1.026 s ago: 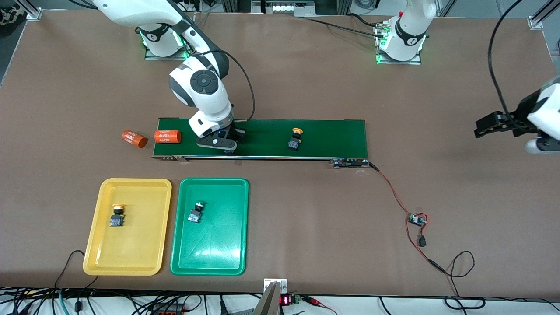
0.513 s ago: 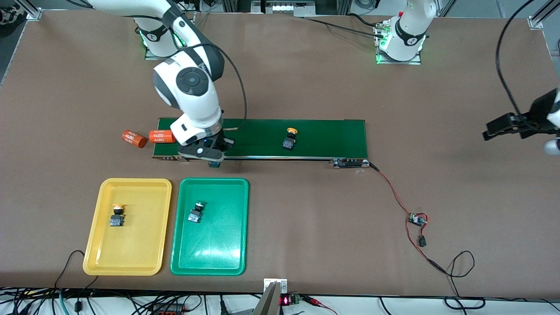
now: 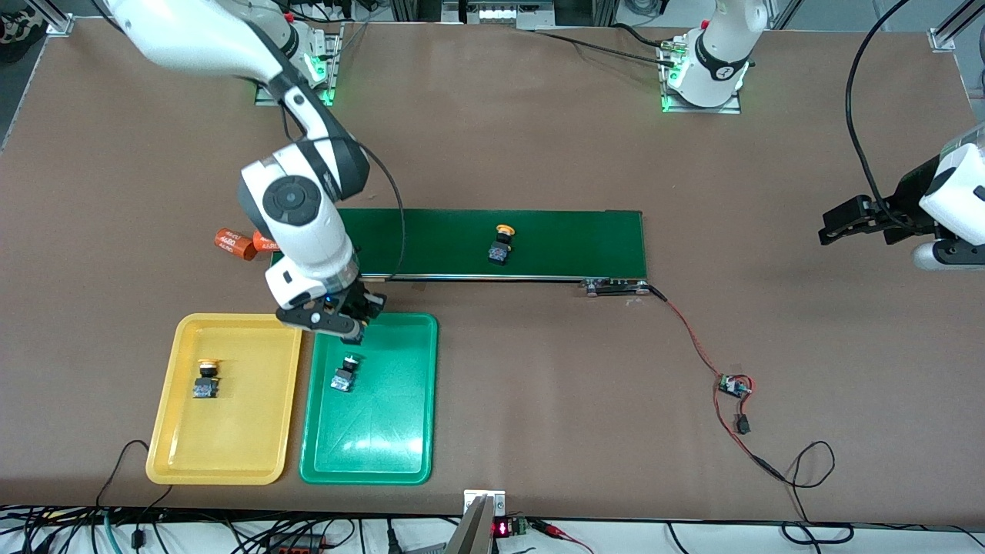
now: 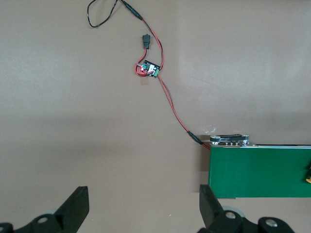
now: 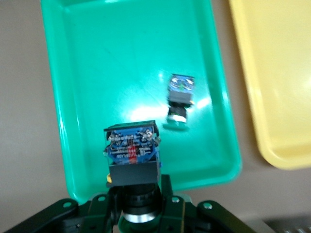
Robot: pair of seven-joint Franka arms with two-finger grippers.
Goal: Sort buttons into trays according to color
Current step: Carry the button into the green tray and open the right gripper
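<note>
My right gripper (image 3: 350,327) hangs over the green tray's (image 3: 385,438) edge nearest the belt, shut on a button (image 5: 132,155) whose black and blue body points down; its cap is hidden between the fingers. In the right wrist view the right gripper (image 5: 138,206) has the green tray (image 5: 82,73) right below it. A green-capped button (image 3: 344,374) lies in that tray. The yellow tray (image 3: 231,454) beside it holds a yellow-capped button (image 3: 206,378). Another yellow-capped button (image 3: 501,245) stands on the belt. My left gripper (image 3: 829,229) waits open over bare table at the left arm's end.
The long dark-green conveyor belt (image 3: 569,238) runs across the table's middle. Two orange cylinders (image 3: 235,243) lie at its end toward the right arm. A small circuit board (image 3: 733,385) with red and black wires sits toward the left arm's end, nearer the front camera.
My right arm has lifted the button off the belt and carried it to above the green tray. The yellow-capped button on the belt has drifted toward the right arm's end.
</note>
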